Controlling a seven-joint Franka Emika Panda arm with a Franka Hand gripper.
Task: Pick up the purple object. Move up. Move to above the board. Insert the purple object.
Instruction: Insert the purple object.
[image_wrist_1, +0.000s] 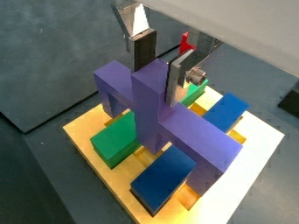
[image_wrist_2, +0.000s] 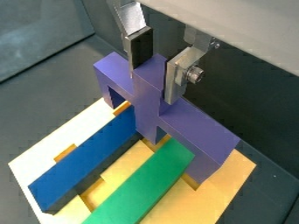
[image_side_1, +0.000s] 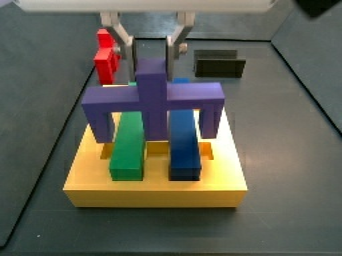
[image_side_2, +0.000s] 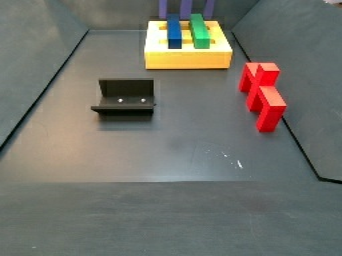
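Note:
The purple object (image_side_1: 154, 98) is held upright just above the yellow board (image_side_1: 154, 190), its crossbar spanning the green bar (image_side_1: 126, 145) and the blue bar (image_side_1: 185, 145), with its legs over the slots between and beside the bars. It shows in both wrist views (image_wrist_1: 163, 114) (image_wrist_2: 146, 101). My gripper (image_side_1: 152, 58) is directly above it, with its silver fingers on either side of the central ridge's top, closed against it, as both wrist views show (image_wrist_1: 162, 79) (image_wrist_2: 156, 77). In a side view the board (image_side_2: 187, 58) lies at the far end and the gripper is out of frame.
Red blocks (image_side_2: 262, 92) stand to one side of the floor, also visible in a side view (image_side_1: 104, 55). The dark fixture (image_side_2: 124, 98) stands mid-floor, away from the board. Dark walls enclose the work area.

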